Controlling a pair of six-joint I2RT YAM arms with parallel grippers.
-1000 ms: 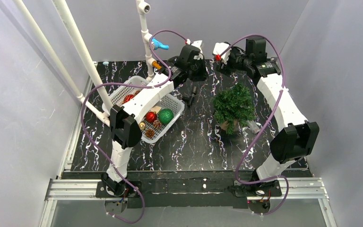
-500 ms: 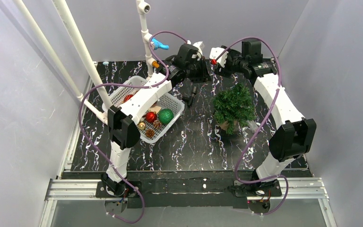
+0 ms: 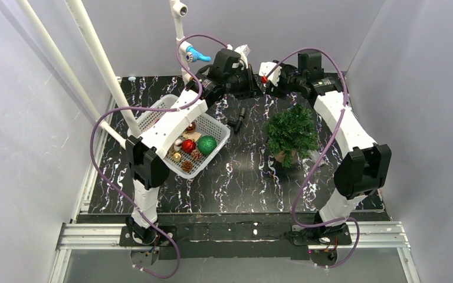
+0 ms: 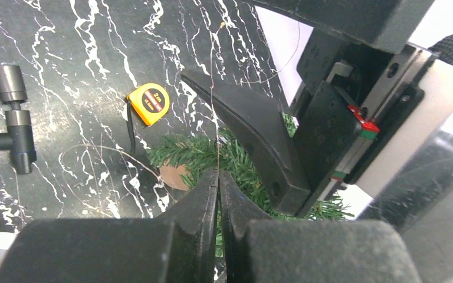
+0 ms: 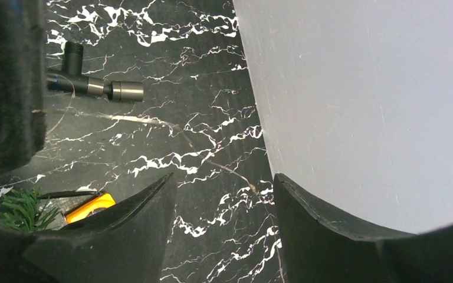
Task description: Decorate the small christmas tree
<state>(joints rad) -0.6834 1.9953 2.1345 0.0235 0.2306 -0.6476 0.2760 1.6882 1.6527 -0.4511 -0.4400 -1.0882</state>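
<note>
The small christmas tree stands right of the table's middle and also shows in the left wrist view. My left gripper is shut on a thin copper light wire that runs up from its tips; in the top view it is high at the back. My right gripper is open, with the wire and a small bead between its fingers, touching neither. It hangs right beside the left gripper, above and behind the tree.
A white basket at the left holds a green ball, a red ball and pine cones. A black T-shaped part lies on the table, a yellow tape measure by the tree. White pipes stand back left.
Both grippers have moved only a little, and the right one has come slightly left, still next to the left gripper. The left gripper stays shut.
</note>
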